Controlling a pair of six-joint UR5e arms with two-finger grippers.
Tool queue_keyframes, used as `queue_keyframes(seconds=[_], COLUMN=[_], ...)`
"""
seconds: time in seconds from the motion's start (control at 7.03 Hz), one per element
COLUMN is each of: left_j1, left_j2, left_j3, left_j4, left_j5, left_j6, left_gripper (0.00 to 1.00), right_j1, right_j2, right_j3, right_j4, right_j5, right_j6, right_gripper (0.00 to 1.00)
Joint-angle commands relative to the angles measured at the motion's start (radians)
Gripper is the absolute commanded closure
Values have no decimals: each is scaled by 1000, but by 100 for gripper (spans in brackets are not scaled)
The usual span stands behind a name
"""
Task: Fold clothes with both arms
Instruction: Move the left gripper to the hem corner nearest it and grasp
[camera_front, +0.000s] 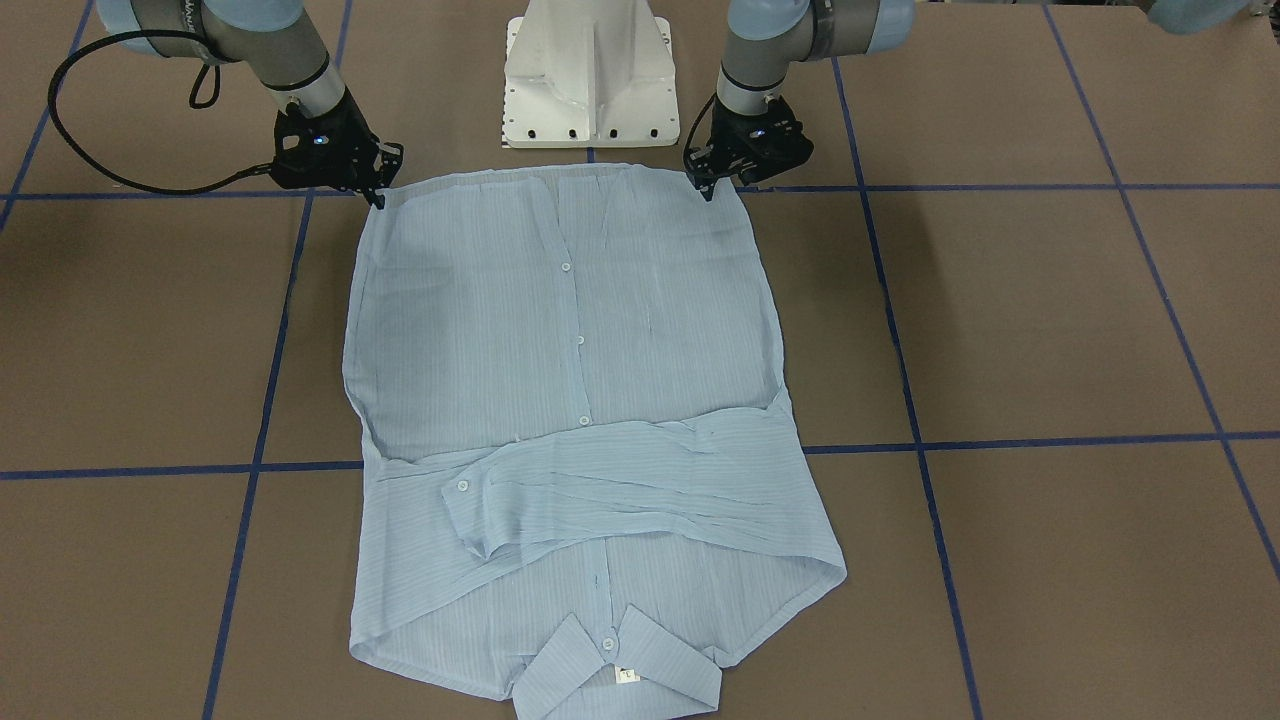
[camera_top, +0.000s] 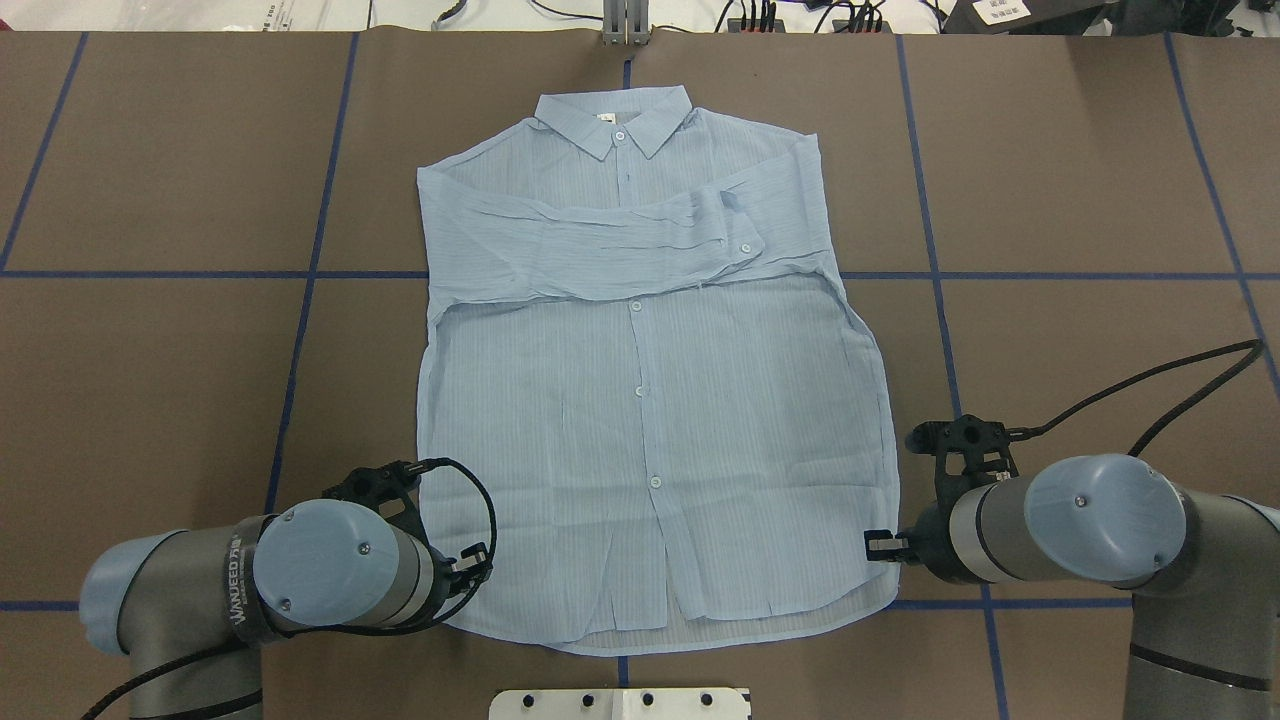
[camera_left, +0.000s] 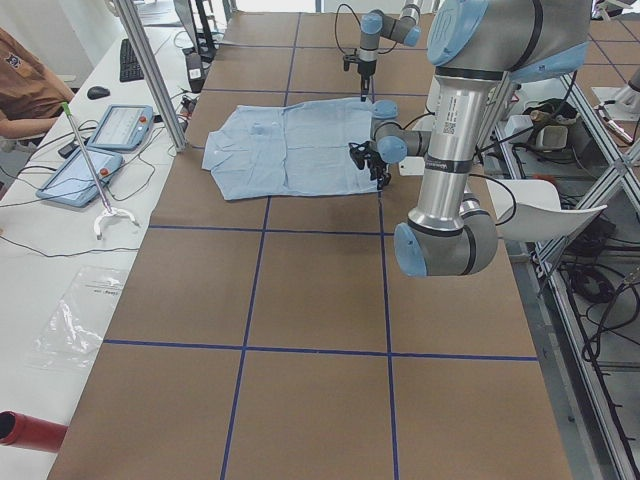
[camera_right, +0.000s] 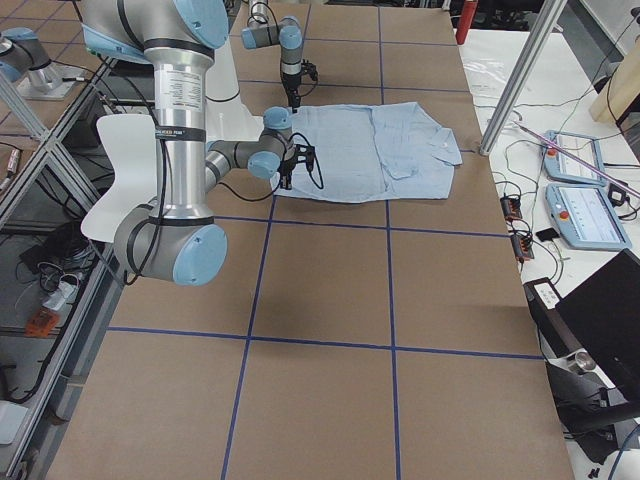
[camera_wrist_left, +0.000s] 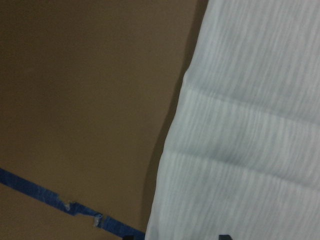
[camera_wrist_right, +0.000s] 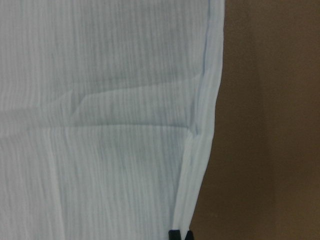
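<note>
Pale-blue striped shirt (camera_top: 640, 400) flat, front up, mid table (camera_top: 1080, 180), collar (camera_top: 612, 122) twd far edge, sleeve (camera_top: 620, 240) across chest. R claw (camera_front: 381, 197) pinching hem corner nr robot-side edge. L claw (camera_front: 705, 185) at other hem corner, can't tell if gripping.

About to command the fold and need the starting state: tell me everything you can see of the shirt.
The shirt is thin, pale blue, finely striped, lying flat and front up on the brown table, buttoned with small white buttons. Its collar with a white neck label points away from the robot; the hem lies nearest it. Both sleeves are folded across the chest. The right gripper looks closed on one hem corner's edge; the left gripper is at the other, grip unclear.
</note>
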Motion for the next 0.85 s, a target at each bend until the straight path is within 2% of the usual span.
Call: queue_keyframes(seconds=[0.0, 0.14, 0.43, 0.57, 0.71], left_j1=[5, 5, 3, 3, 3], left_j2=[0, 0, 0, 2, 0], left_j3=[9, 12, 12, 12, 12], left_j4=[0, 0, 0, 0, 0], left_j5=[1, 1, 1, 1, 1], left_j6=[1, 3, 1, 1, 3], left_gripper=[52, 52, 60, 67, 85], right_j1=[0, 1, 3, 3, 6], right_j2=[1, 1, 1, 1, 1], right_j3=[-1, -3, -3, -3, -3], right_j4=[0, 0, -2, 0, 0], right_j5=[-1, 0, -1, -2, -2], right_j6=[-1, -1, -1, -1, -1], right_gripper=[100, 100, 100, 100, 100])
